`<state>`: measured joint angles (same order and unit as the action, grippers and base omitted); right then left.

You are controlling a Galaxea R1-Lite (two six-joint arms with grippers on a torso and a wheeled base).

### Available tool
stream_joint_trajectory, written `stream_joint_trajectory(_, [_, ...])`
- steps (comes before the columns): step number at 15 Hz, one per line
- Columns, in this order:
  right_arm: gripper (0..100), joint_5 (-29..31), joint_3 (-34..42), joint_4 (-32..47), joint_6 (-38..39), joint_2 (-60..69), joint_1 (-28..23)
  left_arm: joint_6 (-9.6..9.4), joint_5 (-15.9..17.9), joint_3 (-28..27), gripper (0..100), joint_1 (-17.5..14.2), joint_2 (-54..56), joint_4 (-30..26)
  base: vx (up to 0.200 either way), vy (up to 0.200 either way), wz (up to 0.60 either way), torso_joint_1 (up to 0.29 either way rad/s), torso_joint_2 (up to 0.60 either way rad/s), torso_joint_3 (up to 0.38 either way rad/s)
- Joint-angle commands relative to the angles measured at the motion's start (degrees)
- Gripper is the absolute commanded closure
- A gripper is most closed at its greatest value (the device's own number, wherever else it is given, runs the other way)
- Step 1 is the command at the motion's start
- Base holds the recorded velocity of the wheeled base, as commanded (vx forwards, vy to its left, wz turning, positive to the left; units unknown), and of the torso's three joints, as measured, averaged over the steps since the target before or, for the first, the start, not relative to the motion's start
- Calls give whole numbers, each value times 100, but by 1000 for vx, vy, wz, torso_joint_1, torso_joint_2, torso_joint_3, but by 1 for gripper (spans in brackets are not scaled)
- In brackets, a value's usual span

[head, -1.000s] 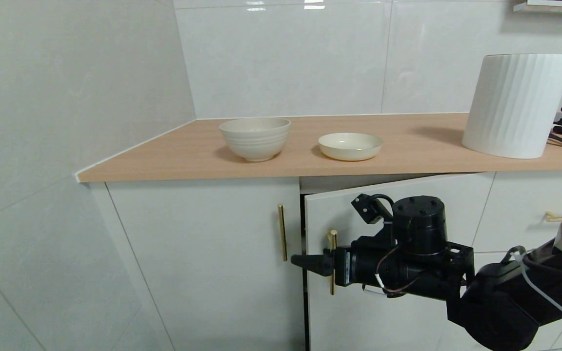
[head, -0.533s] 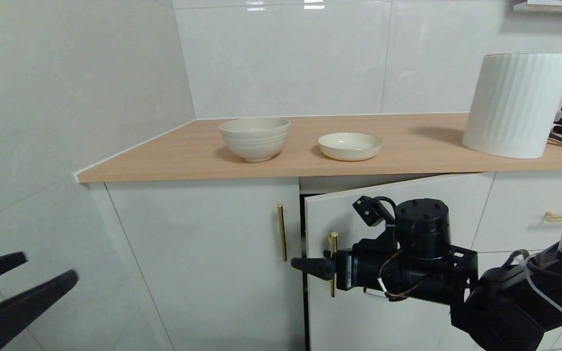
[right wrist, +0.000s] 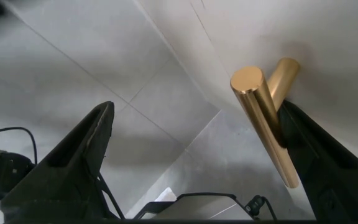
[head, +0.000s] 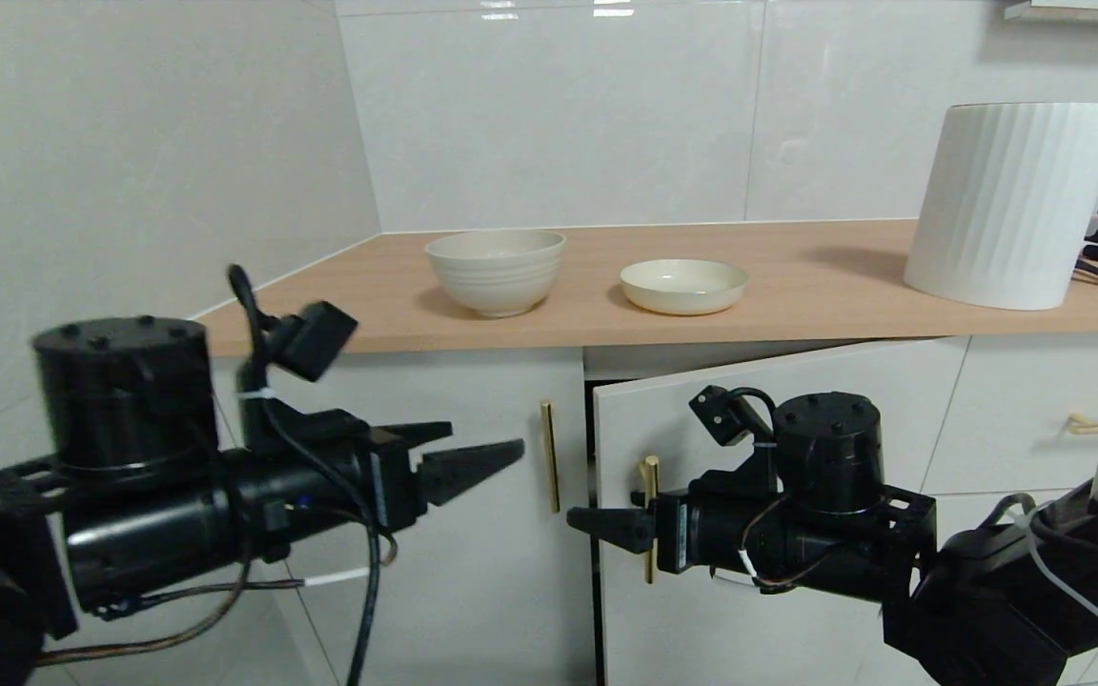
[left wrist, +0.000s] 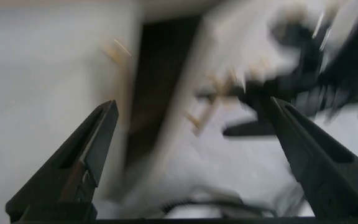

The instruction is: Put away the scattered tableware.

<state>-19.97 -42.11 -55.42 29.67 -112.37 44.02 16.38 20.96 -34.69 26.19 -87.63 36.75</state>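
Tiled kitchen, wood countertop [head: 816, 276]: the bowl [head: 496, 270] and the shallow dish [head: 683, 285] sit near its front edge, neither put away yet. Below, the cabinet door [head: 797, 381] stands barely ajar. My right gripper [head: 579, 520] is spread wide at its brass handle [head: 649, 472], clamping nothing, and my left gripper [head: 487, 440] hangs open and empty.

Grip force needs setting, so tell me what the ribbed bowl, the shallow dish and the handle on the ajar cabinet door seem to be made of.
The ribbed bowl: likely glazed ceramic or melamine, cream, satin, with soft highlights on its ridges. The shallow dish: similar material, glossier, a bright glint inside. The door handle: metal, brass-coloured; a round bar with a long sheen.
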Motion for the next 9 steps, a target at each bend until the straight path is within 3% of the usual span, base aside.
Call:
stream_joint_trajectory(1, [0, -7, 9, -4, 4, -30, 1, 67, 5, 323, 0, 387, -1081, 534, 0, 0, 0, 0, 0, 0])
stream_joint_trajectory(4, [0, -7, 18, -13, -5, -30, 1, 155, -21, 420, 0, 458, -1477, 1027, 0, 0, 0, 0, 0, 0])
stream_joint_trajectory(5, [0, -7, 18, -13, 4, -48, 1, 155, -30, 393, 100, 466, -1556, 1062, 0, 0, 0, 0, 0, 0])
stream_joint_trajectory(7, [0, -7, 27, -13, -5, -74, 1, 216, -30, 323, 100, 466, -1661, 1282, 0, 0, 0, 0, 0, 0])
stream_joint_trajectory(8, [0, -7, 18, -13, -5, -74, 10, 418, -83, 226, 100, 458, -1846, 1712, 0, 0, 0, 0, 0, 0])
stream_joint_trajectory(9, [0, -7, 27, -13, -5, -74, 19, 453, -109, 226, 100, 449, -1899, 1809, 0, 0, 0, 0, 0, 0])
